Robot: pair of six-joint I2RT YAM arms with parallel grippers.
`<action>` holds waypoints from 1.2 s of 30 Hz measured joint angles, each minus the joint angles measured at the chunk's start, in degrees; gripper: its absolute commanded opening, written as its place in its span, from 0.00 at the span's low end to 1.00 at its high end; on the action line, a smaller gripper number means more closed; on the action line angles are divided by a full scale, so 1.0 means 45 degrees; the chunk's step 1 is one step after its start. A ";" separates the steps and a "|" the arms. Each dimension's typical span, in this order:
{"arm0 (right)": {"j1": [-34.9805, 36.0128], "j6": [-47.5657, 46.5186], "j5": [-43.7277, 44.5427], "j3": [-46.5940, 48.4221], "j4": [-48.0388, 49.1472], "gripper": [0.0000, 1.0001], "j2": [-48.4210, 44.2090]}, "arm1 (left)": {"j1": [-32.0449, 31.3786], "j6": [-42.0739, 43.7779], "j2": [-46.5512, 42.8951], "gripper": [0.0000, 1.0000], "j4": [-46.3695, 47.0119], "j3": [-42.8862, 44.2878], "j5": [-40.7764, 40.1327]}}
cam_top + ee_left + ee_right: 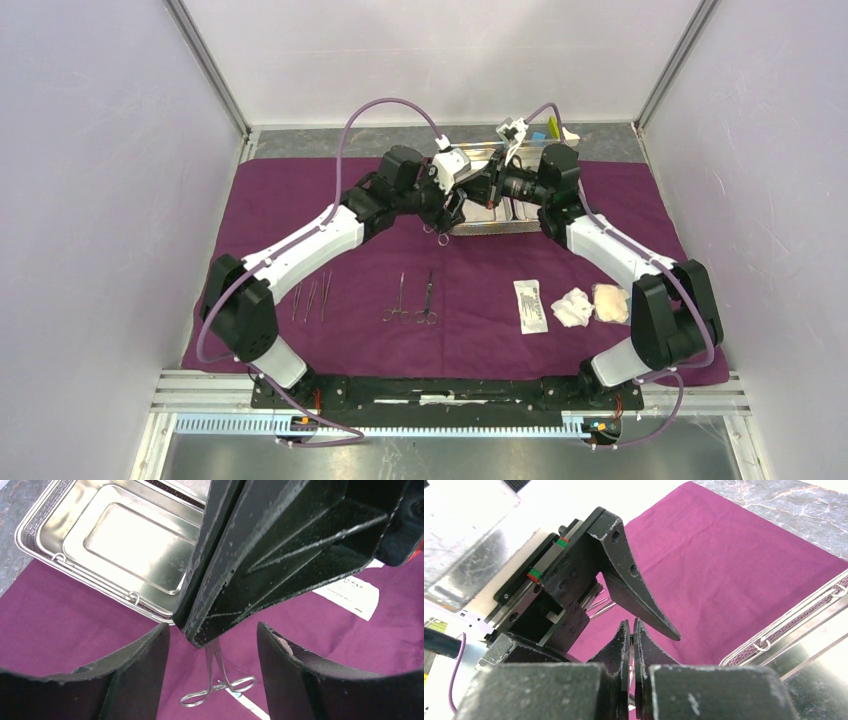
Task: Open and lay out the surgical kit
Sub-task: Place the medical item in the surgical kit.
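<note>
A slim steel scissor-handled instrument (218,680) hangs handles-down over the plum-purple cloth (560,270), just in front of the shiny steel tray (480,230). My right gripper (631,622) is shut on its tip end. My left gripper (212,626) stands open, one finger on either side of the hanging instrument and not touching it. In the top view the instrument's rings (437,235) show below the two meeting wrists. The tray compartment (130,545) seen from the left wrist holds nothing.
On the cloth lie tweezers (311,298), two scissor-handled instruments (398,300) (429,300), a white flat packet (531,305) and gauze pads (573,307) (611,302). Small blue and yellow-green blocks (552,128) sit behind the tray. Walls close in both sides.
</note>
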 measured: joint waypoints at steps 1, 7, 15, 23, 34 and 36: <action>-0.0005 0.0005 0.0044 0.0000 -0.0034 0.00 -0.0039 | 0.0000 0.0000 -0.0024 0.73 0.0034 -0.0058 0.0005; -0.0097 0.0000 0.0287 -0.0005 -0.0277 0.00 -0.0316 | 0.0000 0.0000 -0.0223 0.66 0.0223 -0.0559 0.0024; -0.0296 -0.0063 0.0447 -0.0005 -0.0520 0.00 -0.0369 | 0.0000 0.0000 -0.0597 0.54 0.0282 -0.0797 0.0141; -0.0345 -0.0097 0.0481 -0.0005 -0.0573 0.00 -0.0369 | 0.0000 0.0000 -0.0631 0.50 0.0287 -0.0782 0.0204; -0.0355 -0.0097 0.0476 -0.0005 -0.0685 0.00 -0.0369 | 0.0000 -0.0005 -0.0063 0.36 0.0291 -0.0408 0.0413; -0.0355 -0.0097 0.0476 -0.0005 -0.0733 0.00 -0.0364 | 0.0000 -0.0005 -0.0024 0.35 0.0296 -0.0398 0.0413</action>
